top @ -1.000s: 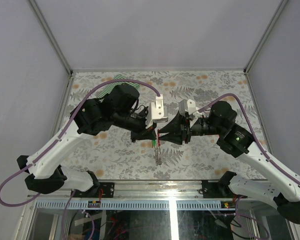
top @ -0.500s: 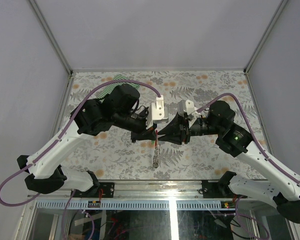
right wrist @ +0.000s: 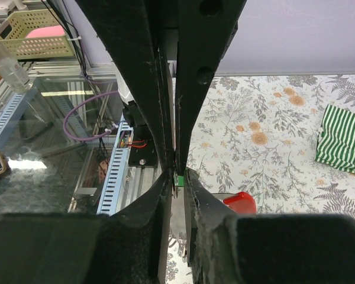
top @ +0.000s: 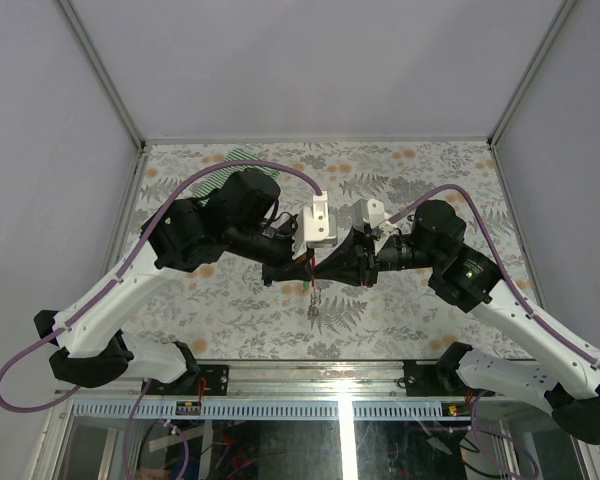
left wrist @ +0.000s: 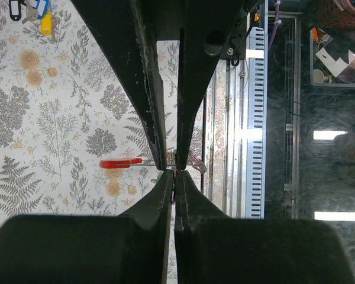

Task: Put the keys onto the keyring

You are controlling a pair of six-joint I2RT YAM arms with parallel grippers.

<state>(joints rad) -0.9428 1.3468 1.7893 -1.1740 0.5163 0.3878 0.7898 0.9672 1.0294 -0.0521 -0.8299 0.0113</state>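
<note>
Meeting tip to tip above the table [top: 230, 305], the left end effector [top: 307, 266] and the right end effector [top: 324, 268] each pinch the keys [top: 313, 300]. The keys dangle just below both tips, and a green tag [right wrist: 178, 179] sits between the right one's fingers.

top: above, looking down | wrists: close, facing each other | shared: floral table [top: 240, 310]

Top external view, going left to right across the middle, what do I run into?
Left arm's black wrist housing → left gripper → keys dangling just below where the fingertips meet → right gripper → right arm's black wrist housing.
</note>
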